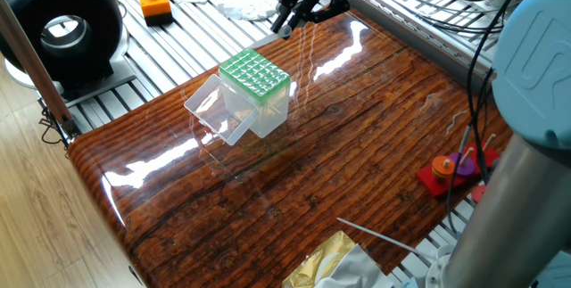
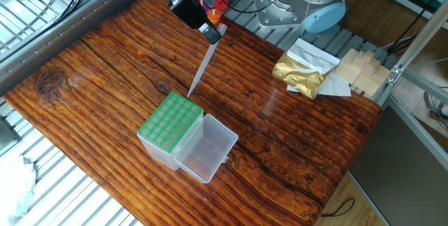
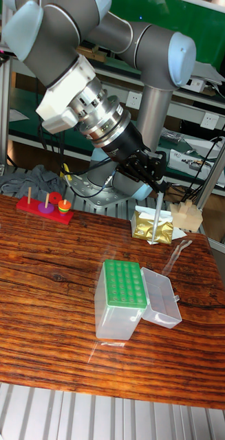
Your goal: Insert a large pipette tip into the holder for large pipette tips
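Observation:
My gripper [image 2: 212, 33] hangs over the far side of the table, shut on the top end of the large pipette tip [image 2: 200, 68], a slim translucent tube that points down. Its lower end hovers well clear of the holder for large pipette tips [image 2: 166, 126], a clear box with a green grid of holes. The clear lid [image 2: 207, 149] lies open beside the box. In the tall fixed view the gripper [image 3: 157, 194] holds the tip [image 3: 155, 218] upright, clearly away from the holder [image 3: 122, 292]. In one fixed view the gripper [image 1: 287, 22] is behind the holder [image 1: 255, 76].
A red peg toy with coloured rings [image 2: 215, 12] stands well away from the gripper. A gold foil bag [image 2: 304, 72] and wooden blocks [image 2: 360, 68] lie at the table's edge. An orange button box [image 1: 154, 1] sits off the table.

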